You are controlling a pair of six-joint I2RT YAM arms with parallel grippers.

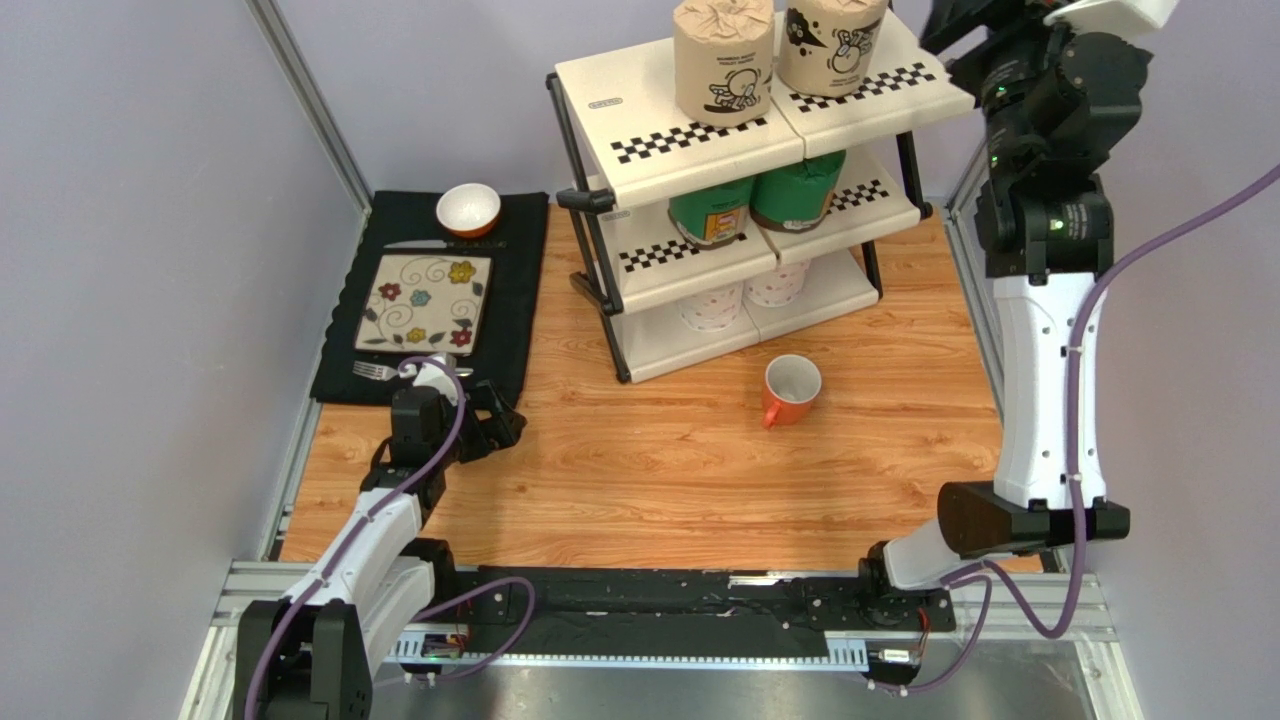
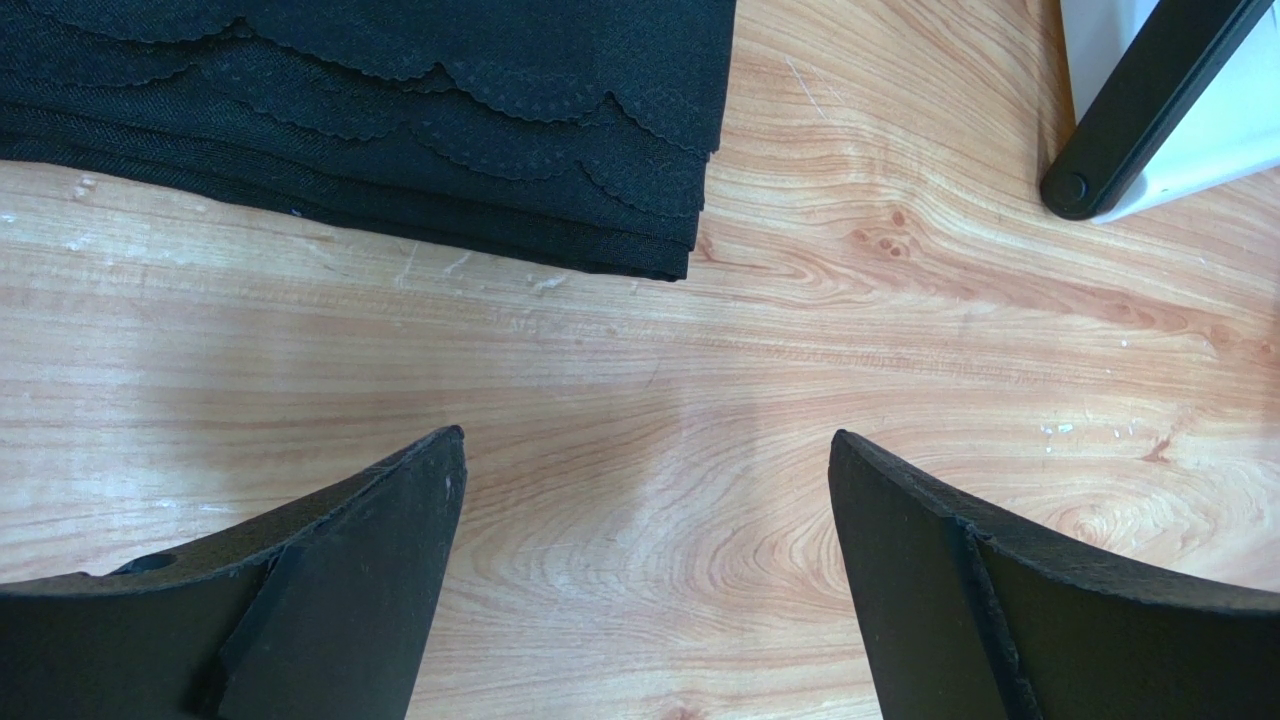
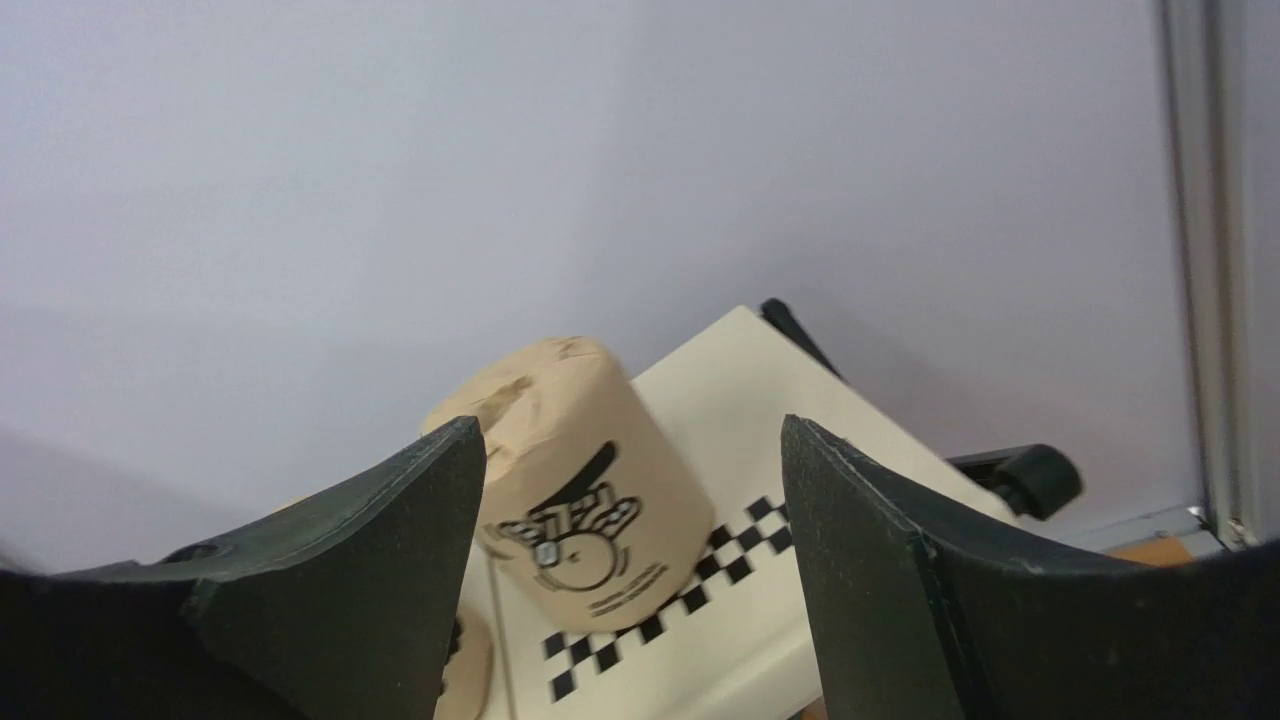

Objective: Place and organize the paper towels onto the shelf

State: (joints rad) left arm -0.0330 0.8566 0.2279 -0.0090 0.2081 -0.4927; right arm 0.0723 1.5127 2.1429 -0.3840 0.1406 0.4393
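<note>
Top external view: the paper towels are all sitting on the shelf, with the brown pair on top, the green pair mid-tier and the white pair at the bottom. The right gripper is hovering spread and empty beside the shelf's top tier. The left gripper is hanging spread over bare wood, well in front of the shelf.

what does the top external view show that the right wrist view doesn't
Only top external: green rolls and white rolls on the lower tiers, orange mug, floral plate. Only right wrist: the right fingers close up, spread open. Both: the shelf top tier with a brown kraft roll standing on it.
</note>
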